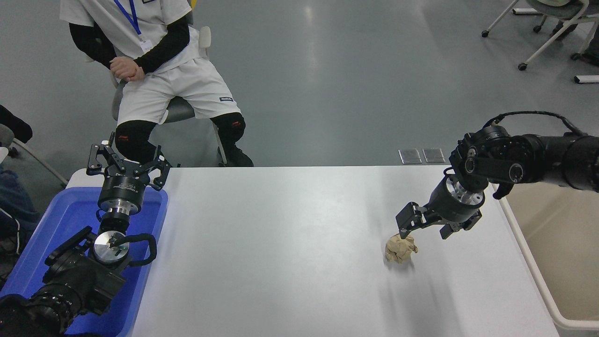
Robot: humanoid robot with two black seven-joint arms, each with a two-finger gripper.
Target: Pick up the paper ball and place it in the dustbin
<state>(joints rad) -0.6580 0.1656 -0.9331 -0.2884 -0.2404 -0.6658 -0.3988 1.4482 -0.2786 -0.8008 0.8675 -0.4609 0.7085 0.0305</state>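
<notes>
A crumpled tan paper ball (pixel 400 248) lies on the white table (pixel 281 243), right of centre. My right gripper (pixel 427 227) hangs open just above and behind it, one finger near the ball's top left edge and the other to its right, with nothing held. The cream dustbin (pixel 557 262) stands at the table's right edge, partly hidden by my right arm. At the lower left my left gripper (pixel 127 164) is parked open over the blue bin.
A bright blue bin (pixel 56 224) sits at the table's left end under the left arm. A person (pixel 149 70) sits on a chair beyond the far left edge. Wheeled chairs (pixel 552 28) stand on the floor at the top right.
</notes>
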